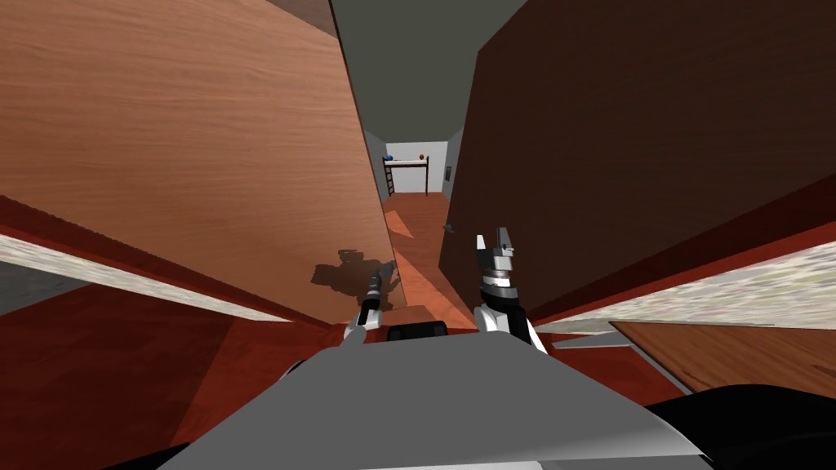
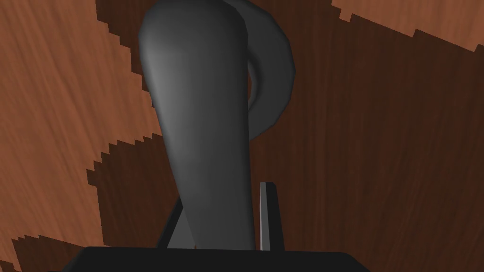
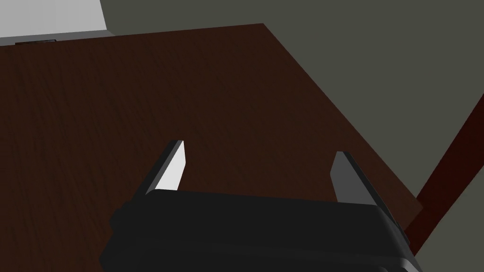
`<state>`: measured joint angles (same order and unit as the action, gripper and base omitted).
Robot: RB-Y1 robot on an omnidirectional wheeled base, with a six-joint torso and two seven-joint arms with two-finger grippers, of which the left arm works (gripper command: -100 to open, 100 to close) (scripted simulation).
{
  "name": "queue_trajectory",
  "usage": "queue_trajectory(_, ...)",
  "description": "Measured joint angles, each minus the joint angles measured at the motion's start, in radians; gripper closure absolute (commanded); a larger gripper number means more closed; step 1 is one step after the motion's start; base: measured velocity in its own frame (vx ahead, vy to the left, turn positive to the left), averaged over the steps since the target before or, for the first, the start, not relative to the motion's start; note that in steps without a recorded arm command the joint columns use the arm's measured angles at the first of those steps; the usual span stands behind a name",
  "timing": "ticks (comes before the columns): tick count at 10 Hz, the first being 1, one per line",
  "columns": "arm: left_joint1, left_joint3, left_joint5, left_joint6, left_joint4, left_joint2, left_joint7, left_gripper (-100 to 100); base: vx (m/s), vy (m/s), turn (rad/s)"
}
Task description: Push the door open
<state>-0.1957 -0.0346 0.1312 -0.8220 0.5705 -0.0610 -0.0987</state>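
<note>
Brown wooden door [image 1: 204,147], on the robot's left, with a gap between it and a darker wooden panel [image 1: 653,139]. Judged rigid and heavy, it should swing under steady pressure. Its dark grey lever handle [image 2: 198,118], smooth and probably slippery, is the natural hold. The left hand [image 2: 221,200] is clamped on this lever. The right hand [image 3: 257,160] is spread wide and empty, near the darker panel.
</note>
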Motion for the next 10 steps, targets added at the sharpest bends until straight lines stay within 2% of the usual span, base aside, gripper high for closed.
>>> queue_trajectory(1,-0.006,-0.011,0.007,0.002,-0.010,0.000,-0.006,100,0.181,-0.081,0.084)
queue_trajectory(2,0.004,-0.020,0.012,0.012,0.003,0.000,-0.011,100,0.181,-0.092,0.065)
queue_trajectory(3,0.051,-0.025,0.014,0.052,0.087,0.003,-0.019,100,0.119,-0.057,0.064)
queue_trajectory(4,0.008,-0.036,0.021,0.028,0.022,-0.007,-0.017,100,0.152,-0.044,0.039)
queue_trajectory(5,-0.001,-0.048,0.028,0.005,-0.002,-0.006,-0.019,100,0.186,-0.078,0.086)
queue_trajectory(6,-0.004,-0.059,0.034,-0.003,-0.015,-0.005,-0.024,100,0.194,-0.109,0.090)
queue_trajectory(8,-0.004,-0.084,0.049,0.001,-0.018,-0.007,-0.030,100,0.191,-0.075,0.073)
queue_trajectory(9,0.007,-0.091,0.052,0.011,0.009,-0.005,-0.036,100,0.184,-0.065,0.061)
queue_trajectory(10,0.005,-0.102,0.059,0.012,0.005,-0.006,-0.038,100,0.202,-0.107,0.096)
